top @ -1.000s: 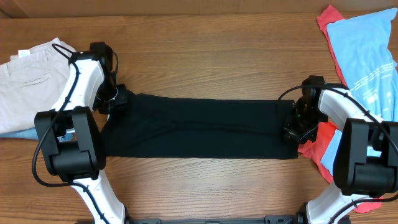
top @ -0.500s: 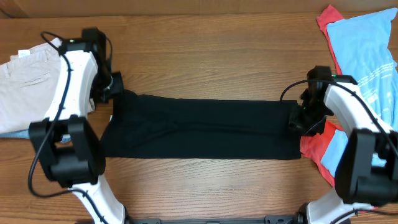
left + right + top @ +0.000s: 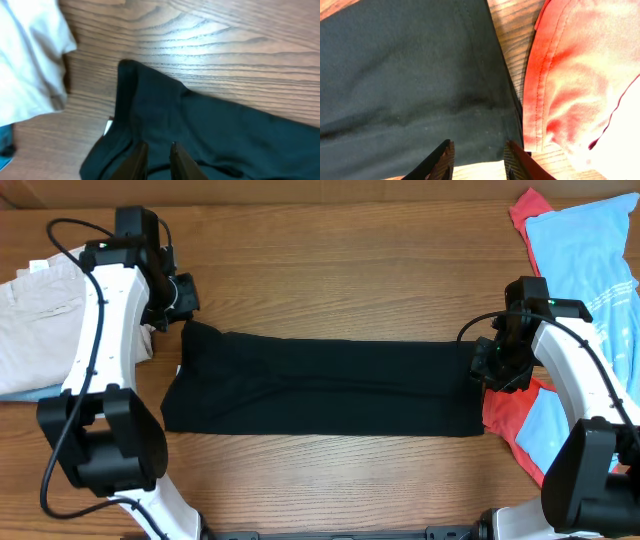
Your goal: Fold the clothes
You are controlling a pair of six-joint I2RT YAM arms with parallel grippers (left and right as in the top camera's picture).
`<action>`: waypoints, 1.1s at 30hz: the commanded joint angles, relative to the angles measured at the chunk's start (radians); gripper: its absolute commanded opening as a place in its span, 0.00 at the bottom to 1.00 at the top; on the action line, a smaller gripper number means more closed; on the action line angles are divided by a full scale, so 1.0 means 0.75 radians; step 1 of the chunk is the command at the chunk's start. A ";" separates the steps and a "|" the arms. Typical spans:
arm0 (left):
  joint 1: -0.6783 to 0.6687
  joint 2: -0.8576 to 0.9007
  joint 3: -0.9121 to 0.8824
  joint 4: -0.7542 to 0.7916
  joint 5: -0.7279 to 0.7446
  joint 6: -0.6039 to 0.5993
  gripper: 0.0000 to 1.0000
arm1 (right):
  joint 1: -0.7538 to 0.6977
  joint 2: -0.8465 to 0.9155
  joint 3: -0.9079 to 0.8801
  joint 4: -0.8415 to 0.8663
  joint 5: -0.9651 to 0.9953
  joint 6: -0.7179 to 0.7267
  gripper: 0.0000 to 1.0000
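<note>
Hovering over the left end of the black T-shirt (image 3: 210, 130), the left gripper (image 3: 157, 150) had its jaws drawn nearly together, with a narrow gap between them and no cloth in it. The right gripper (image 3: 480, 147) stood with its jaws apart over the shirt's right edge, likewise empty.

The shirt lay flat on the table (image 3: 330, 270) as a long band between the two grippers. Its sides appeared to be folded in. In my judgement, each gripper sat at one end in order to take up that end for a crosswise fold.

The red shirt (image 3: 570, 75) lay just beside the right edge, near enough that a careless pinch could catch it. The light-blue shirt (image 3: 590, 260) lay over the red one at far right. A pale garment (image 3: 40, 310) lay at far left, with bare wood between it and the black cloth.

Left arm: extended forward from its base alongside the shirt's left end, wrist beyond the far corner. Right arm: bent, wrist tipped down at the right edge.
</note>
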 commanded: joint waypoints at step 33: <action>0.009 0.351 -0.086 0.250 -0.194 0.033 0.36 | -0.008 -0.015 0.028 -0.065 0.012 -0.002 0.37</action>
